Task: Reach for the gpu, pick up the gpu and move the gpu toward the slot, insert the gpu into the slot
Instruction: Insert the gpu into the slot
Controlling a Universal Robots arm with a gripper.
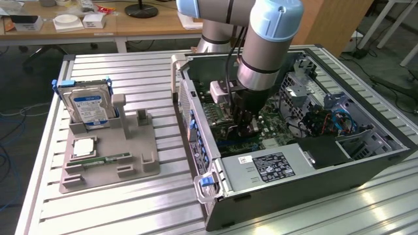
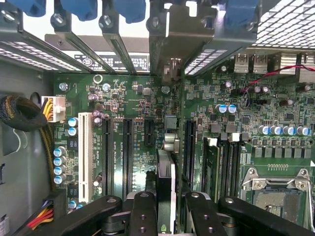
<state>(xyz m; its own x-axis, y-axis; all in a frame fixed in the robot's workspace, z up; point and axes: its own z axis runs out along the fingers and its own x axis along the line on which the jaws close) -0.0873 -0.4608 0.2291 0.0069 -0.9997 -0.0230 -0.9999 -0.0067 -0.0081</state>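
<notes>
i see the gpu [image 2: 165, 191] edge-on in the wrist view, a thin dark card standing upright between the hand's [image 2: 167, 216] fingers [image 2: 142, 211], which are clamped on it from both sides. its bracket end reaches up toward the case's rear bracket bay, and its lower edge sits right over the green motherboard [image 2: 138, 98], in line with one of the long dark connector strips. i take the slot [image 2: 189, 147] to be the strip just beside the card, though i cannot tell whether the card's edge is already in contact with it or hanging just above.

in the exterior view the hand [image 1: 245, 125] is deep inside the open computer case [image 1: 294, 166], low over the board. so by my reading the reach and pick-up are done and the carry is done; the insertion is under way or about to seat, not clearly finished.

on that view's left, well apart, the grey fixture tray [image 1: 107, 156] on the surface carries the hard drive [image 1: 88, 105].
</notes>
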